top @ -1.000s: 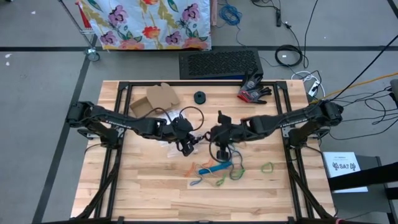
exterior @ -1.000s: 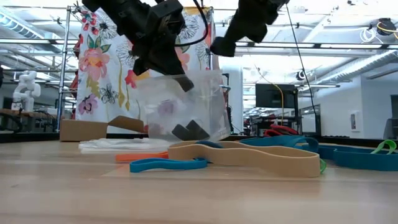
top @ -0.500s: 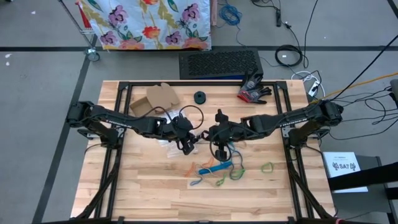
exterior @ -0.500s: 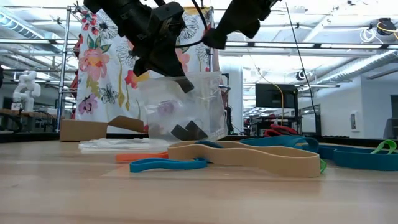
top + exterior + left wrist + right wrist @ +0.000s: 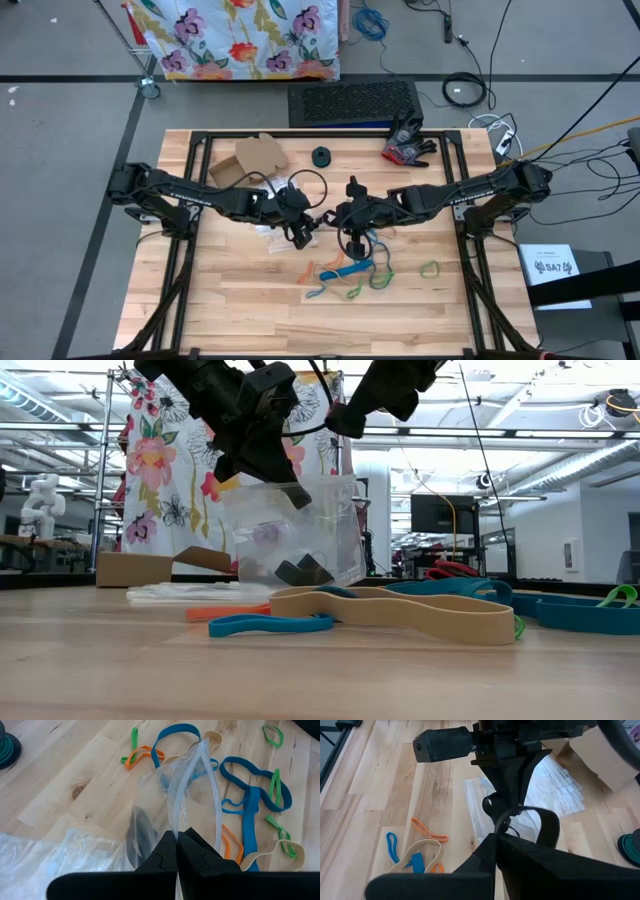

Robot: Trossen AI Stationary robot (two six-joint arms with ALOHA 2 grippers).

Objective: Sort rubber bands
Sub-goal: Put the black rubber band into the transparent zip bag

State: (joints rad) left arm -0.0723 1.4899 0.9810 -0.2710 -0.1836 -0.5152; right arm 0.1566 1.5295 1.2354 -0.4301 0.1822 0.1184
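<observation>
Over pale planks, left fingers (image 5: 177,851) pinch a clear crinkly bag (image 5: 170,795); right fingers (image 5: 496,849) shut.

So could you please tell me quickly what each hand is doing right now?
Left hand: shut on the clear plastic bag, holding it up.
Right hand: shut on a black rubber band.

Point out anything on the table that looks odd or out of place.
A red and black glove lies crumpled at the table's far edge, unrelated to the sorting. The rubber bands lie in a loose, overlapping tangle. Nothing looks spilled or damaged.
</observation>
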